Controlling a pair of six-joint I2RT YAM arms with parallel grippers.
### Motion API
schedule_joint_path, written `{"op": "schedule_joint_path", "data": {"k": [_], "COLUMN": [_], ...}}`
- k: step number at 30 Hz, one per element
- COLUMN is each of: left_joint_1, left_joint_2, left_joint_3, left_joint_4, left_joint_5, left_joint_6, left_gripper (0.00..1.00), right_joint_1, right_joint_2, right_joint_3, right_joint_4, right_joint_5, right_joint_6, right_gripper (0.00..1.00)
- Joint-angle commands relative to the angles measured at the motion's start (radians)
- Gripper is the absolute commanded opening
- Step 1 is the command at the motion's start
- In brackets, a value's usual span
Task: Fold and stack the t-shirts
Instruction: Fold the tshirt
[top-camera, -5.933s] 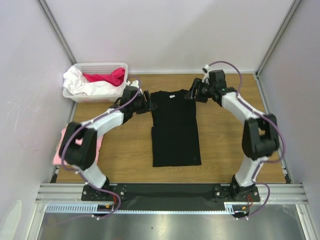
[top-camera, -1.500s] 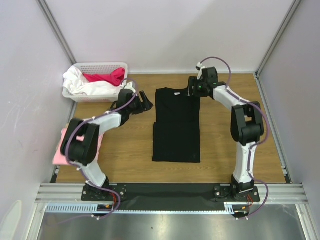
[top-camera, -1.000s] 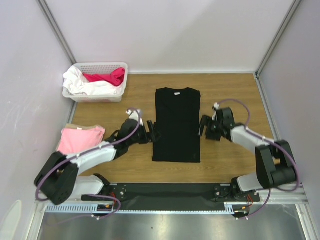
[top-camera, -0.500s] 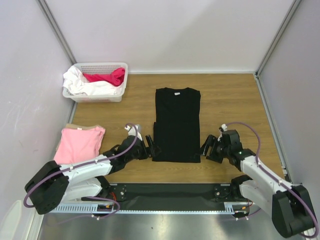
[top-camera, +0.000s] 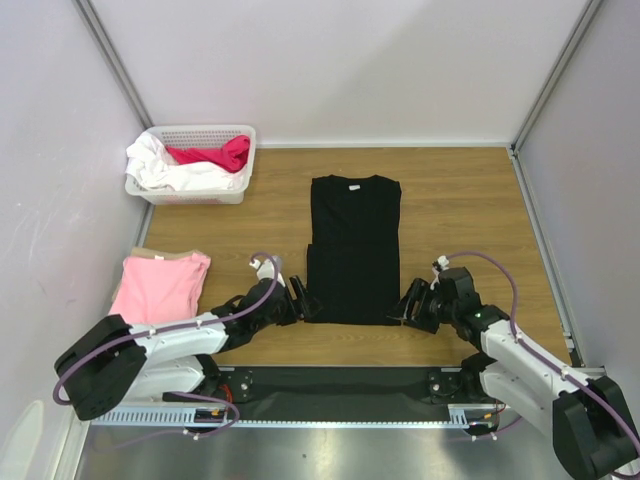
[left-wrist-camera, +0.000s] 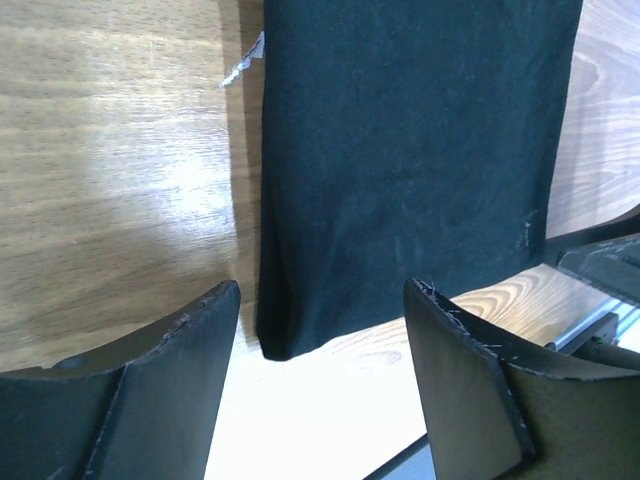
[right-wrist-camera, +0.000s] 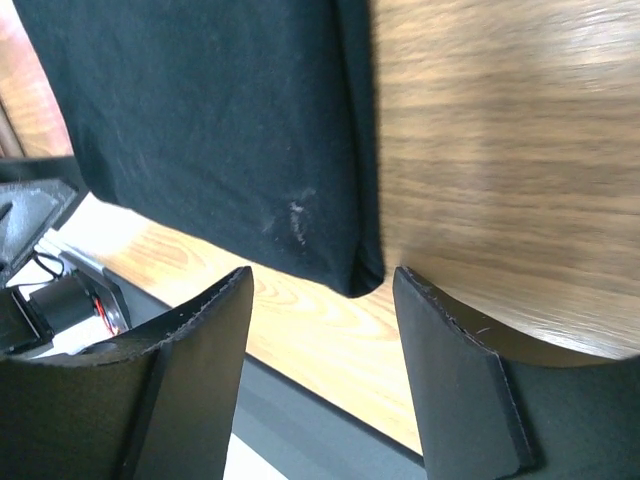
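The black t-shirt (top-camera: 353, 248) lies flat on the wooden table, sleeves folded in, a long rectangle with its collar at the far end. My left gripper (top-camera: 302, 302) is open and empty just off its near left corner (left-wrist-camera: 285, 340). My right gripper (top-camera: 407, 308) is open and empty just off its near right corner (right-wrist-camera: 362, 278). Neither touches the cloth. The light pink t-shirt (top-camera: 160, 286) lies folded at the table's left edge.
A white basket (top-camera: 190, 186) at the far left holds white and magenta clothes. The table's near edge with a black strip and metal rail (top-camera: 340, 385) runs just behind both grippers. Pale walls enclose the table on three sides.
Both arms swept back from the shirt's collar end to its near hem. In the last half second each gripper closed in slightly on its near corner.
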Motion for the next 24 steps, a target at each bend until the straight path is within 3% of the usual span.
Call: {"op": "schedule_joint_path", "data": {"k": [1, 4, 9, 13, 20, 24], "left_joint_1": [-0.012, -0.017, -0.026, -0.027, -0.046, -0.061], "left_joint_2": [0.02, 0.023, 0.028, 0.02, -0.034, 0.004], "left_joint_3": [-0.021, -0.027, -0.021, -0.017, -0.026, -0.028], "left_joint_4": [0.028, 0.035, 0.006, -0.034, -0.11, -0.091], "left_joint_5": [-0.002, -0.002, -0.022, -0.033, -0.073, -0.078], "left_joint_6": [-0.034, -0.04, -0.04, -0.043, -0.063, -0.062], "left_gripper": [0.72, 0.68, 0.64, 0.62, 0.64, 0.59], "right_joint_1": [0.031, 0.047, 0.054, 0.056, 0.057, 0.059], "right_joint_2": [0.027, 0.03, 0.038, 0.042, 0.048, 0.055], "right_joint_3": [-0.017, -0.023, -0.021, -0.018, -0.014, -0.014], "right_joint_4": [-0.025, -0.024, -0.028, -0.022, -0.021, -0.013], "right_joint_5": [0.036, 0.061, 0.091, 0.088, 0.101, 0.101], "right_joint_6": [0.02, 0.03, 0.03, 0.033, 0.027, 0.03], "right_gripper": [0.64, 0.62, 0.45, 0.37, 0.33, 0.27]}}
